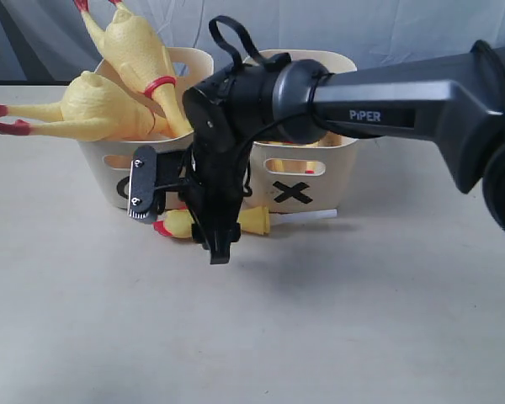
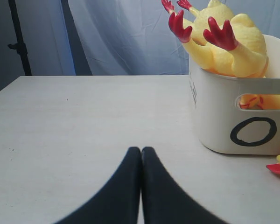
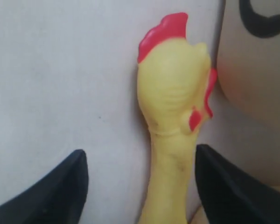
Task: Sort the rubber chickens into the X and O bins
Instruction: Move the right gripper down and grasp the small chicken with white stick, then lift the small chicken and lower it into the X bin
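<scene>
Right claw (image 3: 140, 151) open astride the tabletop rubber chicken (image 3: 170, 93) (head beside the O bin (image 3: 254, 79)); left claw (image 2: 141, 150) closed

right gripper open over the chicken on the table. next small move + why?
Probably close the right gripper on the neck of the chicken, perhaps after easing lower. Its fingers straddle the neck just below the head, and the jaws stand open. The chicken lies on the table beside the O bin, in neither bin.

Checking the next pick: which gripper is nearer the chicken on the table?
Right. The right gripper, open, straddles the chicken; the left gripper, shut, hangs over the table, well clear of it.
</scene>
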Action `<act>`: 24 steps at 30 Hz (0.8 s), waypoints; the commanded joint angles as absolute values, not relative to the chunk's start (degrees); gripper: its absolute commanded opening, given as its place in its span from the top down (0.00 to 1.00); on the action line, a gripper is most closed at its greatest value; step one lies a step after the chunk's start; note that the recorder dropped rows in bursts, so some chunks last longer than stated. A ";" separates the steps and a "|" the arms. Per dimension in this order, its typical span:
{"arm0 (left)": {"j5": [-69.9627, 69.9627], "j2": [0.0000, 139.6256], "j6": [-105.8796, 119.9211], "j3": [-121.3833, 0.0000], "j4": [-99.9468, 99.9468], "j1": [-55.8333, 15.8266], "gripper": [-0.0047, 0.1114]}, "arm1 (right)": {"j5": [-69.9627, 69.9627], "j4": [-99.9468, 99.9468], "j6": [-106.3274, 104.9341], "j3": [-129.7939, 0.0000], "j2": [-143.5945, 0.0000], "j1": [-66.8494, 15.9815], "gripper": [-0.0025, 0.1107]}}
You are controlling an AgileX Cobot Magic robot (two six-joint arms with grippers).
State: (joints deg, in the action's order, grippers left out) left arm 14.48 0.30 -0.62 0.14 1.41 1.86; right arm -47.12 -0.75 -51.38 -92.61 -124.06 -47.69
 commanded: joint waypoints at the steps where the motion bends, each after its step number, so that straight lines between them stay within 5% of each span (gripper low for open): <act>1: 13.63 0.00 -0.87 0.00 1.59 1.66 0.96 | -43.56 -0.71 -51.79 -92.68 -127.07 -47.35 0.43; 6: 13.63 0.00 -0.87 0.00 1.59 1.66 0.96 | -43.34 -4.81 -48.31 -92.68 -130.62 -47.35 0.47; 8: 13.63 0.00 -0.87 0.00 1.59 1.66 0.96 | -45.63 -6.15 -47.77 -92.68 -131.06 -47.35 0.66; 10: 13.63 0.00 -0.87 0.00 1.59 1.66 0.96 | -49.08 -7.15 -47.77 -92.68 -131.06 -47.46 0.98; 24: 13.63 0.00 -0.87 0.00 1.59 1.66 0.96 | -65.67 -3.58 -42.70 -92.68 -120.49 -48.51 0.99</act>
